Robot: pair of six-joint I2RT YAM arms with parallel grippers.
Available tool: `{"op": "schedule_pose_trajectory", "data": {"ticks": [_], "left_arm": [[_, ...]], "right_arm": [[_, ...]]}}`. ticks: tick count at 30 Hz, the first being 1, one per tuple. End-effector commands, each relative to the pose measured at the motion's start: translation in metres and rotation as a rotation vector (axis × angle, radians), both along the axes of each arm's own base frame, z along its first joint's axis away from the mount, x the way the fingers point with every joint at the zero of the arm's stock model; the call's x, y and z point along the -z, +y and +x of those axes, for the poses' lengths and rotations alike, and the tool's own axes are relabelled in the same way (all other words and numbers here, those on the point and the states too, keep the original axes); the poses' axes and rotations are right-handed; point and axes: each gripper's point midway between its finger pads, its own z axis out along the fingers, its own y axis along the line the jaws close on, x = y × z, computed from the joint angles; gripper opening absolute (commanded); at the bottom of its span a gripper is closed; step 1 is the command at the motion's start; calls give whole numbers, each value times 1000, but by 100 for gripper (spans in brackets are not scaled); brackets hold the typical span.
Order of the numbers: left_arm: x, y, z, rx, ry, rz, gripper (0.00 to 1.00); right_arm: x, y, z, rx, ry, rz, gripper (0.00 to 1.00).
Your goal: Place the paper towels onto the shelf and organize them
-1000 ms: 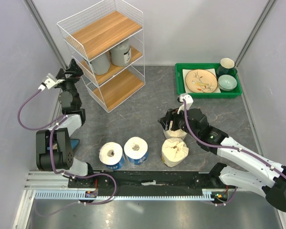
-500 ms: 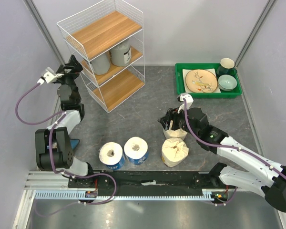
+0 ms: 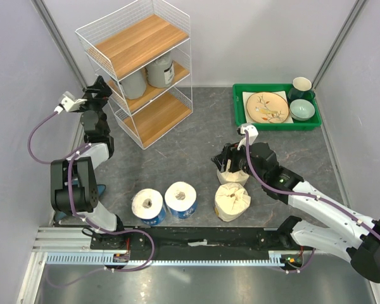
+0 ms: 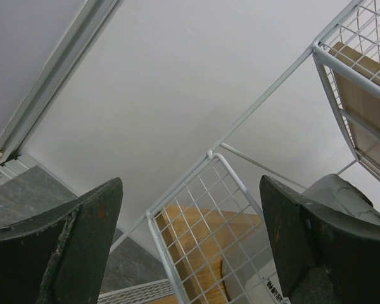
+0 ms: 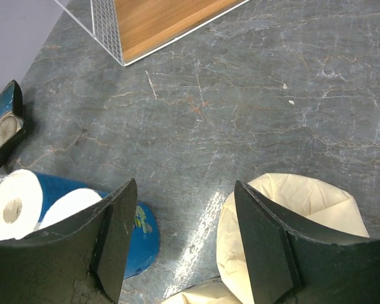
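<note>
The shelf (image 3: pixel 153 120) stands at the back left, with two grey paper towels (image 3: pixel 134 83) (image 3: pixel 159 69) on its middle tier. Two blue rolls (image 3: pixel 147 206) (image 3: pixel 181 199) and a cream roll (image 3: pixel 232 202) stand near the front edge. A second cream roll (image 3: pixel 233 177) sits just behind it, under my right gripper (image 3: pixel 227 162). In the right wrist view that gripper (image 5: pixel 183 244) is open over bare table, the cream roll (image 5: pixel 304 206) by its right finger and a blue roll (image 5: pixel 136 231) by its left. My left gripper (image 4: pixel 190 244) is open beside the shelf's wire side (image 4: pixel 196 215), a grey roll (image 4: pixel 342 190) behind the mesh.
A green tray (image 3: pixel 239 107) at the back right holds a patterned plate (image 3: pixel 266 106), a bowl (image 3: pixel 302 109) and a dark cup (image 3: pixel 301 85). A small blue object (image 3: pixel 99 190) lies by the left arm's base. Grey walls close in both sides.
My left wrist has swung slightly right, closer to the shelf's side. The right arm and all the rolls have stayed where they were.
</note>
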Motion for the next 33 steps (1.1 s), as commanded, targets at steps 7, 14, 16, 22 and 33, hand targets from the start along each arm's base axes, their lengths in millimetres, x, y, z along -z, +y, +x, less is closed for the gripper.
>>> {"op": "schedule_pose_trajectory", "data": {"ticks": [7, 14, 16, 22, 33], "left_arm": [[-38, -15, 1, 87, -96, 20, 95], [-46, -24, 15, 142, 9, 39, 95], [-43, -27, 18, 160, 44, 42, 96], [-46, -32, 21, 186, 102, 81, 96], [-45, -42, 21, 235, 124, 129, 96]], "right_arm": [[1, 0, 4, -5, -7, 11, 71], [-1, 0, 4, -10, -7, 20, 71], [0, -2, 4, -6, -6, 22, 72], [-1, -1, 3, -10, -1, 33, 72], [0, -4, 2, -5, 2, 39, 72]]}}
